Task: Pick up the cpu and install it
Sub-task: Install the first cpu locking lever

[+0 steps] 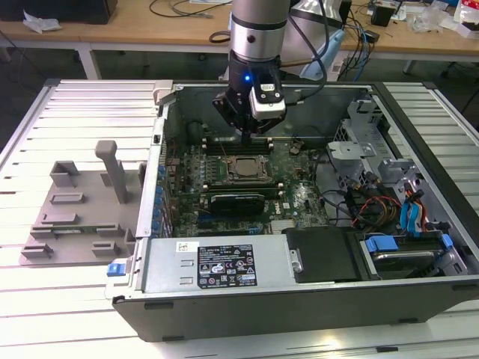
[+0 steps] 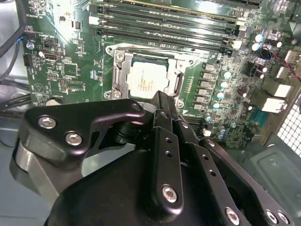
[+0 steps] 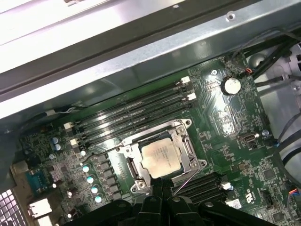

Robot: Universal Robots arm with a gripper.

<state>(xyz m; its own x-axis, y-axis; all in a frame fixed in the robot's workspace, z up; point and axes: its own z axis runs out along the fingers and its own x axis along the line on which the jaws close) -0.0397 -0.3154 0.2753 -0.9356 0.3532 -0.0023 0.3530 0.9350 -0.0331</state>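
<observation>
An open computer case [image 1: 224, 269] lies on the slatted counter [image 1: 67, 112], its green motherboard [image 3: 244, 117] exposed. The cpu [image 3: 161, 158] sits inside the socket frame [image 3: 188, 150] in both wrist views. Just above it hangs the end effector [image 2: 160, 101], fingers [image 2: 162, 122] pressed together, gripping nothing
</observation>
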